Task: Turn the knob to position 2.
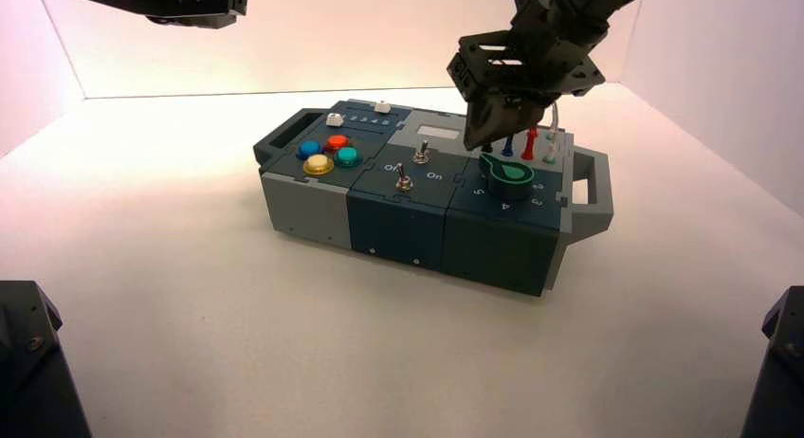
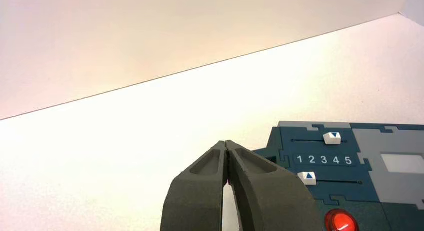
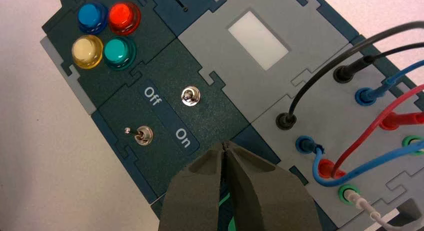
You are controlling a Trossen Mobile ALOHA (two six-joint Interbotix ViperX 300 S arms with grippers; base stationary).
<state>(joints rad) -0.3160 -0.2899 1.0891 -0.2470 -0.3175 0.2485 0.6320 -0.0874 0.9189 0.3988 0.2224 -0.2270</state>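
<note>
Knob (image 1: 513, 173) with green pointer sits just under the right gripper (image 1: 488, 135), at its 6 o'clock, fingers pressed together; closed tips may skid off instead of turning it.

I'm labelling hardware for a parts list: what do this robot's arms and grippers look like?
Both arms are black. The right gripper sits below a boxy, open-framed black wrist housing. The left gripper has broad, dark grey matte fingers, tapered to blunt tips with recessed outer faces. No markings or cables stand out on the arms.

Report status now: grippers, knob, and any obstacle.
Right gripper shut, directly above the knob. Left gripper shut, parked high, off the box. Nothing blocking the knob; plugged wires sit behind it.
</note>
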